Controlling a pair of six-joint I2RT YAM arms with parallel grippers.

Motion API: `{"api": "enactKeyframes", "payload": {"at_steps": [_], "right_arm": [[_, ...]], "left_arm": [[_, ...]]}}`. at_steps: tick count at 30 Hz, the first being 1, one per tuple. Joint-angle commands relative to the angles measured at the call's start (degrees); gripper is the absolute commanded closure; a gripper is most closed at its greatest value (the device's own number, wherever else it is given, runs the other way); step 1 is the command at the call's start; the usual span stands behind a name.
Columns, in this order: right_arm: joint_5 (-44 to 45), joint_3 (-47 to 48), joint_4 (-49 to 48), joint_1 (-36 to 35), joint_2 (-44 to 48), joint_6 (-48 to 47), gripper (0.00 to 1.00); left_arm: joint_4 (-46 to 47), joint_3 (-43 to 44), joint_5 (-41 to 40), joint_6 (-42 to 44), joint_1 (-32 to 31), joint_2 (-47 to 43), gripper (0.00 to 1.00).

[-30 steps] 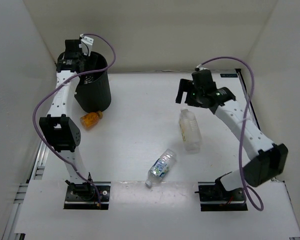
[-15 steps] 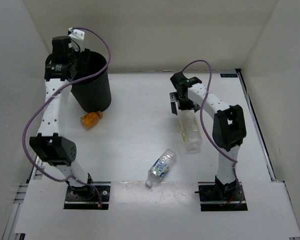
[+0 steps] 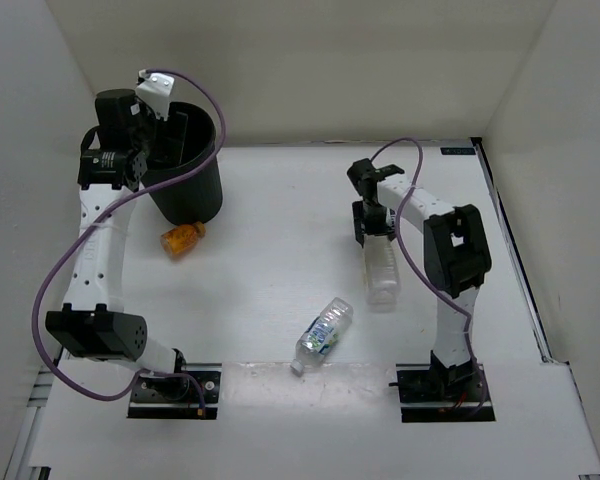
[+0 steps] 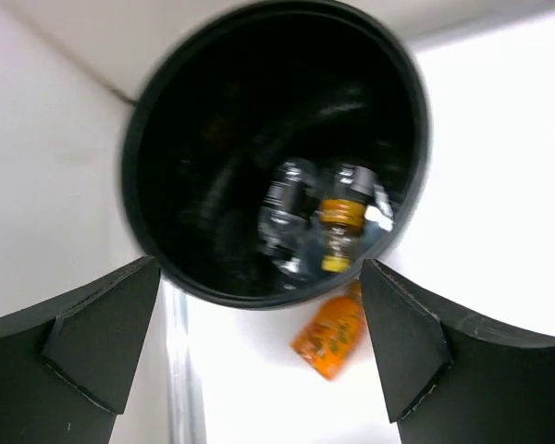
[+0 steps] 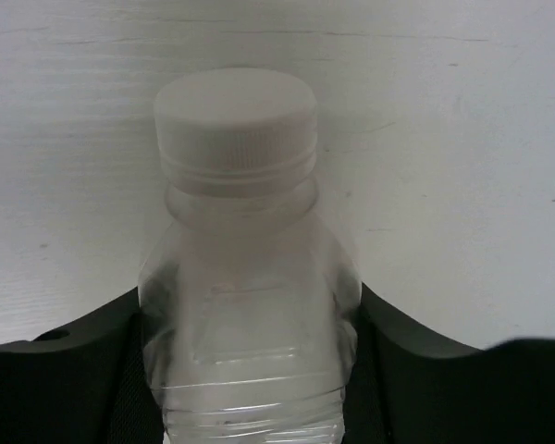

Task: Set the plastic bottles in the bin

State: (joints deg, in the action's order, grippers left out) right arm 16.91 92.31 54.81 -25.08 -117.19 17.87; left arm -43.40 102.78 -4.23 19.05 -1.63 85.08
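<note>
Black bin: upright at the far left of the table; inside lie an orange-filled bottle and a clear bottle, both blurred in the wrist view.
Left gripper: above the bin mouth, jaws spread wide, nothing between them.
Right gripper: down at the table, fingers pressed against both sides of the pale bottle, just below its shoulder; white cap clear of the fingers.
Pale bottle: on its side, right of centre.
Labelled bottle: on its side near the front, between the arm bases, apart from both grippers.
Orange bottle: on its side, just beside the bin's foot.
</note>
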Motion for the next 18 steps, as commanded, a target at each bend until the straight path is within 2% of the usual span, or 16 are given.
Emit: {"api": "enactKeyframes", "payload": {"at_steps": [1, 4, 5, 6, 9, 10, 11, 12, 13, 14, 17, 18], "right_arm": [[-5.12, -0.12, -2.07, 0.99, 3.53, 0.94, 0.91], [-8.54, 2.07, -2.77, 2.4, 6.95, 2.26, 1.0], [-13.26, 2.08, -3.65, 2.93, 8.45, 3.04, 1.0], [-16.52, 2.08, -5.31, 3.8, 10.38, 3.66, 1.0], [-28.12, -3.7, -21.44, 4.6, 22.14, 6.81, 1.0], [-36.07, -6.24, -33.59, 5.99, 28.79, 8.4, 1.0], [-39.72, -12.1, -40.59, 6.53, 31.9, 10.5, 1.0], [-42.8, -15.29, -47.96, 7.67, 37.24, 16.26, 1.0], [-45.01, -18.28, -55.26, 7.68, 39.29, 19.63, 1.0], [-46.68, -22.75, -68.04, 8.29, 40.71, 22.79, 1.0], [-53.63, -23.68, -82.53, 8.29, 40.56, 32.82, 1.0], [-55.21, -22.89, -83.97, 6.81, 38.72, 34.5, 1.0]], "left_arm": [[-4.13, 0.57, 9.37, -1.12, -0.13, -2.2, 0.0], [-9.76, 3.56, 18.43, -0.5, -0.66, -1.58, 0.0], [-12.91, 3.57, 25.52, 0.02, -0.66, -1.06, 0.0], [-14.07, 4.09, 29.15, 0.02, -0.66, -1.05, 0.0], [-17.76, 3.39, 44.53, 2.03, -0.66, -1.05, 0.0], [-18.82, 3.39, 48.23, 2.65, -0.66, -1.05, 0.0], [-19.96, 3.91, 55.57, 3.44, -0.66, -0.36, 0.0], [-21.02, 3.92, 58.86, 4.06, -0.66, -0.35, 0.0], [-21.03, 3.92, 61.94, 4.07, -0.66, 0.34, 0.0], [-21.03, 3.92, 66.58, 3.28, -1.27, 1.22, 0.0], [-20.07, 3.92, 70.05, 0.38, -4.34, 4.03, 0.0], [-20.06, 5.14, 70.06, 0.38, -5.39, 4.83, 0.0]]}}
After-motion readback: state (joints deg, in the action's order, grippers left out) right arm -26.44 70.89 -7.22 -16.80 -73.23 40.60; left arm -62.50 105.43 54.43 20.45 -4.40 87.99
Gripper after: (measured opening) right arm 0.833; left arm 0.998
